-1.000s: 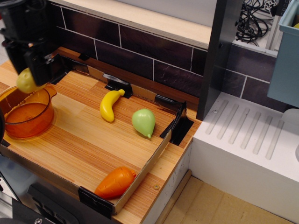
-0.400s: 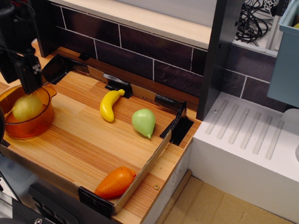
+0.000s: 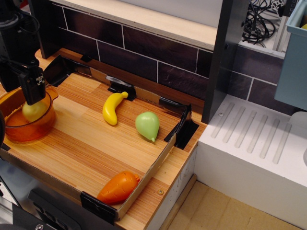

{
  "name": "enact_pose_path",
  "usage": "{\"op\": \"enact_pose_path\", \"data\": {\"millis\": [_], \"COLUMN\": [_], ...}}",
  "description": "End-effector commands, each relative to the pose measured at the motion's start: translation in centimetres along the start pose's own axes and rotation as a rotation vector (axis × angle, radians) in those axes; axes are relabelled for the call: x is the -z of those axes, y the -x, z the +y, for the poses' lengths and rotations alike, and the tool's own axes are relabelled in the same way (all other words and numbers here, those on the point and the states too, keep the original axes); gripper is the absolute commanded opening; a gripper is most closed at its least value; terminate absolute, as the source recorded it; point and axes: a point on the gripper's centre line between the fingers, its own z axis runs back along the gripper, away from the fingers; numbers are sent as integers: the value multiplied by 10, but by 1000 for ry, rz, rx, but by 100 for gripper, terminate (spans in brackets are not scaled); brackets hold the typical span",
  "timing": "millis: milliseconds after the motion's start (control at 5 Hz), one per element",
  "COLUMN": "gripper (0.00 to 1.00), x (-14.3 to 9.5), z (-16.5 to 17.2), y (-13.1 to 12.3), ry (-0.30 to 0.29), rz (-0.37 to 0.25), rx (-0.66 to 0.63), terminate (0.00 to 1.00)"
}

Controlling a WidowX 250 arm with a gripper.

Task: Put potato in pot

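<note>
The small pale yellow potato (image 3: 35, 112) lies inside the translucent orange pot (image 3: 19, 129) at the left edge of the wooden tray. My black gripper (image 3: 32, 101) hangs straight over the pot. One dark finger (image 3: 31, 88) reaches down onto the top of the potato and hides part of it. Only that one finger shows clearly, but the jaws are opening to let go of the potato.
A bright yellow banana (image 3: 112, 108), a light green pear (image 3: 147, 125) and an orange carrot (image 3: 118, 188) lie on the wooden tray (image 3: 81, 148). A dark tiled wall (image 3: 158, 52) runs behind it, and a white drainboard (image 3: 254, 139) stands to the right.
The gripper came down from above the pot's rim with the potato. The potato now sits low inside the pot, and the finger has dropped further onto it and shifted slightly right.
</note>
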Motion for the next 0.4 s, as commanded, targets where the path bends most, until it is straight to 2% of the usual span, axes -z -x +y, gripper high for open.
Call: {"op": "enact_pose_path", "data": {"millis": [0,200], "gripper": [100,100], "x": [-44,-67], "z": [-11,-18], "y": [-9,-25], "ry": [-11,9], "rz": [-44,-31], "rx": [-3,-44], "terminate": [0,0]}}
